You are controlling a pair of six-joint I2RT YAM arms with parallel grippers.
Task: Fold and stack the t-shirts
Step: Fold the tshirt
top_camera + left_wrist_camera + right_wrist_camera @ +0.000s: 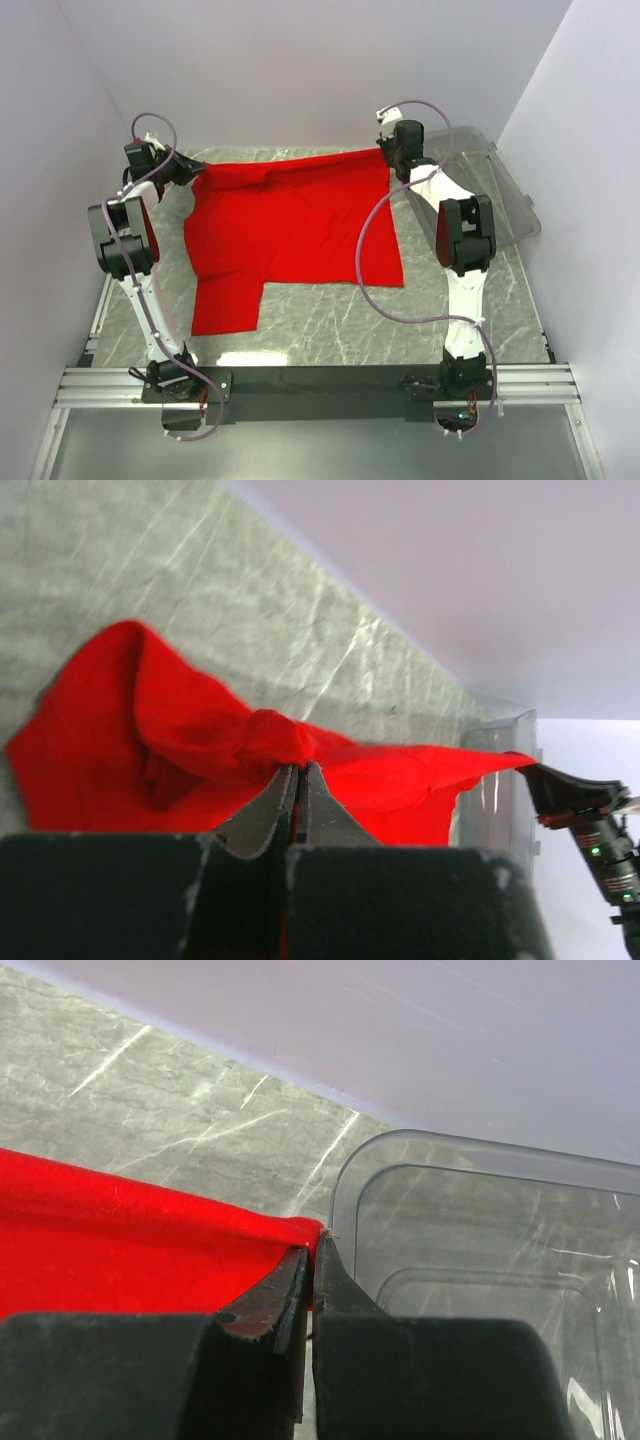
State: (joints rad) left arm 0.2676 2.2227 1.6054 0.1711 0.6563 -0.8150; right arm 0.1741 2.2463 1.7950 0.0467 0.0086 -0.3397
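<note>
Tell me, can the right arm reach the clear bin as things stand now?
Probably yes: the bin lies right beside the right claw, nothing between them. But the claw is shut on the t-shirt corner, so it must release first.

The t-shirt (pixel 300 225) in the middle of the frame is plain bright red with no print. The table (pixel 330 320) under it is grey marble with thin white veins, and the bin (pixel 500 190) at the upper right is clear. The left arm (pixel 125 240) and right arm (pixel 462 235) are white and black, with pale purple cables (pixel 365 250).
</note>
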